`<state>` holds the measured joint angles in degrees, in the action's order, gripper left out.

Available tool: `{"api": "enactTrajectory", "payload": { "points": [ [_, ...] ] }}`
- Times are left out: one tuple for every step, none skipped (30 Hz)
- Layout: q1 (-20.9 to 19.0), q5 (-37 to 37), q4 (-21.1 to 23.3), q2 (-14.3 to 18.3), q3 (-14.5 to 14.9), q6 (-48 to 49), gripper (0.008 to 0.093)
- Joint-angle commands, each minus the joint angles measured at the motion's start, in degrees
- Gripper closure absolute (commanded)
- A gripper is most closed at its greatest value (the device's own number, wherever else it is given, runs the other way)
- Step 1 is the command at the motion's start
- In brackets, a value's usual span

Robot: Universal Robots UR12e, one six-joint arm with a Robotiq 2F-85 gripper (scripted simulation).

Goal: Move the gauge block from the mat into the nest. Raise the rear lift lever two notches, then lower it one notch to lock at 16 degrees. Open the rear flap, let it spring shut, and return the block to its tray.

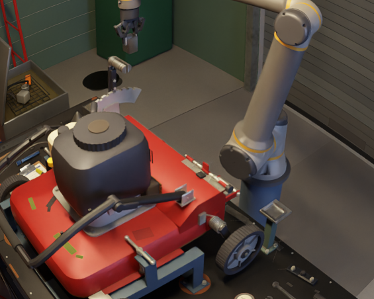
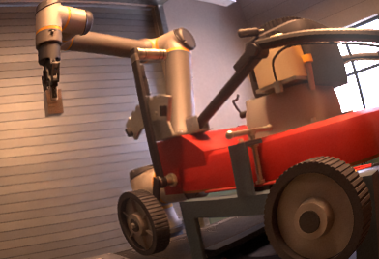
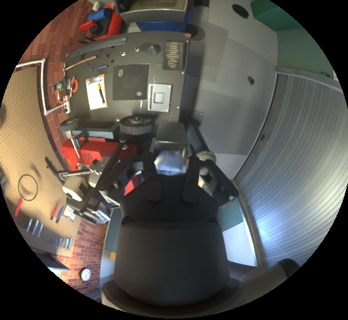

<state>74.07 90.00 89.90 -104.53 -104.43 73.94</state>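
The gauge block point(image 1: 130, 44) point(image 2: 52, 103) point(image 3: 170, 154) is a small grey metal block hanging high in the air behind the red mower point(image 1: 119, 211). It sits above the rear lift lever point(image 1: 118, 64), whose grey knob tops a dark stem over a toothed quadrant plate point(image 1: 119, 96). A square grey nest point(image 1: 275, 210) stands on a post by the mower's front wheel. A light grey tray point(image 3: 159, 97) lies on the dark bench beside a dark mat point(image 3: 130, 81). My gripper point(image 1: 129, 36) point(image 2: 50, 88) point(image 3: 170, 169) points down and grips the gauge block.
Behind stand a green cabinet point(image 1: 134, 26) and a red ladder point(image 1: 12, 29). A grey parts bin point(image 1: 27, 96) sits to the left. A round floor hole point(image 1: 98, 80) lies behind the lever. The arm's base point(image 1: 262, 192) stands right of the mower.
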Motion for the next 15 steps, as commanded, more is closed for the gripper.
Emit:
{"api": "enactTrajectory", "payload": {
  "points": [
    [0.00, 0.00, 0.12, -0.09, 0.27, 0.01, 0.0934],
    [0.01, 0.00, 0.12, -0.07, 0.29, 0.02, 0.0934],
    [0.01, 0.00, 0.13, -0.05, 0.30, 0.02, 0.0934],
    [0.02, 0.00, 0.13, -0.04, 0.31, 0.03, 0.0934],
    [0.02, 0.00, 0.14, -0.03, 0.31, 0.03, 0.0934],
    [0.02, 0.00, 0.14, -0.03, 0.32, 0.03, 0.0934],
    [0.02, 0.00, 0.14, -0.02, 0.32, 0.03, 0.0934],
    [-0.08, 0.00, 0.16, 0.04, 0.36, -0.08, 0.0934],
    [-0.41, -0.01, 0.21, 0.23, 0.50, -0.40, 0.0934],
    [-1.00, -0.01, 0.30, 0.57, 0.75, -0.98, 0.0934],
    [-1.82, -0.02, 0.42, 1.05, 1.10, -1.77, 0.0934],
    [-2.78, -0.03, 0.56, 1.62, 1.54, -2.70, 0.0934],
    [-3.77, -0.04, 0.70, 2.24, 2.00, -3.66, 0.0934],
    [-4.68, -0.04, 0.83, 2.82, 2.45, -4.55, 0.0934],
    [-5.42, -0.03, 0.93, 3.31, 2.84, -5.26, 0.0934]
  ]
}}
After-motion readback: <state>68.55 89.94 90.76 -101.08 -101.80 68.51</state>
